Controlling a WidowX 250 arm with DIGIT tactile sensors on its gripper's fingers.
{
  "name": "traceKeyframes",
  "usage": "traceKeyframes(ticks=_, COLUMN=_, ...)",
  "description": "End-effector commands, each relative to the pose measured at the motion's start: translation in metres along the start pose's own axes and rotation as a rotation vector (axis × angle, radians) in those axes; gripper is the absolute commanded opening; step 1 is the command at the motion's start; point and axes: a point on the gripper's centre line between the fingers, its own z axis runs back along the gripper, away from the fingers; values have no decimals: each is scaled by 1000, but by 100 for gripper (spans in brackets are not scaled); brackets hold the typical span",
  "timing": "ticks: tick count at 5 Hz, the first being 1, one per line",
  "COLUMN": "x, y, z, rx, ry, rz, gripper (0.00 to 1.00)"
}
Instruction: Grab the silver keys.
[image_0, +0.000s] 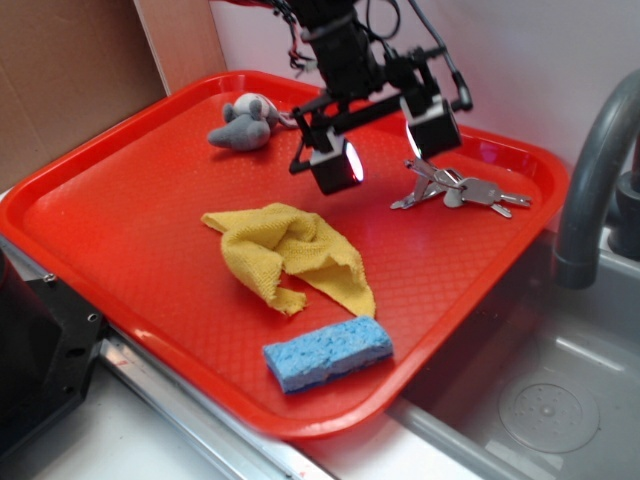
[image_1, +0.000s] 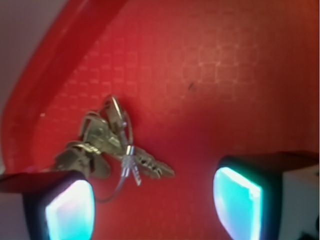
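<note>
The silver keys lie flat on the red tray, near its far right rim. My gripper hangs open above the tray, just left of the bunch, with one finger near the keys' left end. In the wrist view the keys lie ahead of the left finger. The right finger stands far off to the right, and the key ring's wire and the tip of one key reach in between the two. Nothing is held.
A grey plush mouse sits at the tray's far left. A yellow cloth lies crumpled mid-tray, a blue sponge near the front edge. A grey faucet and sink lie to the right.
</note>
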Motion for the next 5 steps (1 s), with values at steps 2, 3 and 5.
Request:
traceKeyframes(ticks=2, x=13, y=-13, z=-10, rx=10, ry=-82, rz=-116, gripper=100)
traceKeyframes(ticks=3, x=15, y=-12, z=-11, rx=0, ry=-75, rz=-144, gripper=100)
traceKeyframes(ticks=5, x=14, y=-10, z=-24, rx=-19, ry=-35, rz=-159, gripper=0)
